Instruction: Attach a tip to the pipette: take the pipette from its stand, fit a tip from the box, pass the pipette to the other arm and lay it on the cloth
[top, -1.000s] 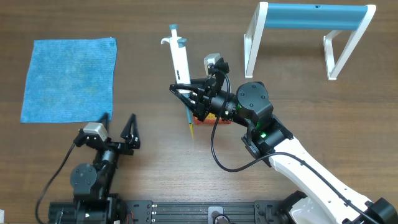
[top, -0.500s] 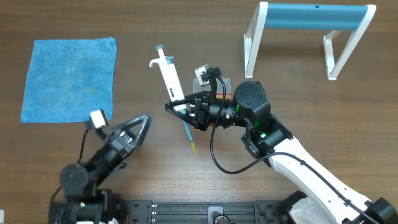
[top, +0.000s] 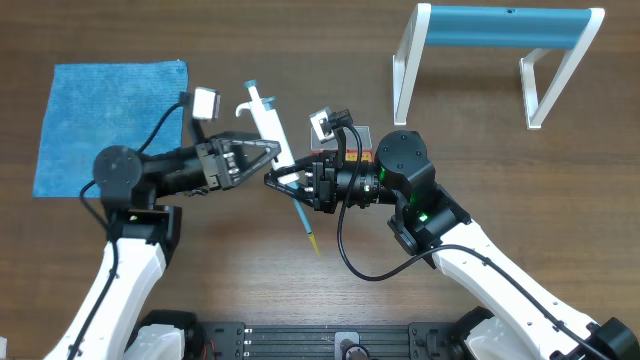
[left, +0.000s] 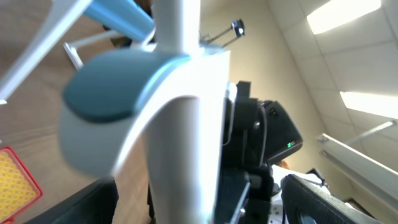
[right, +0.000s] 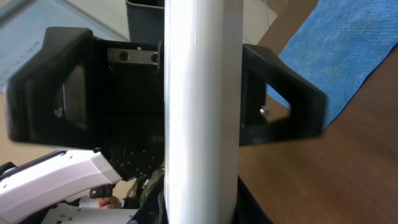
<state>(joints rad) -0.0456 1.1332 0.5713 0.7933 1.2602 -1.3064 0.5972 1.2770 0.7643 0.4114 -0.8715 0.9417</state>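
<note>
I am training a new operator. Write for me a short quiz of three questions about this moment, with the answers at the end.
1. True or false: the pipette is out of the stand.
2. Which gripper is shut on the pipette? A: left. B: right. C: neither.
3. Fill in the word: the tip fitted on the pipette's lower end is ___ in colour.

Key
1. True.
2. B. The right gripper clamps the body, while the left gripper has its fingers open on either side of it.
3. Yellow.
</note>
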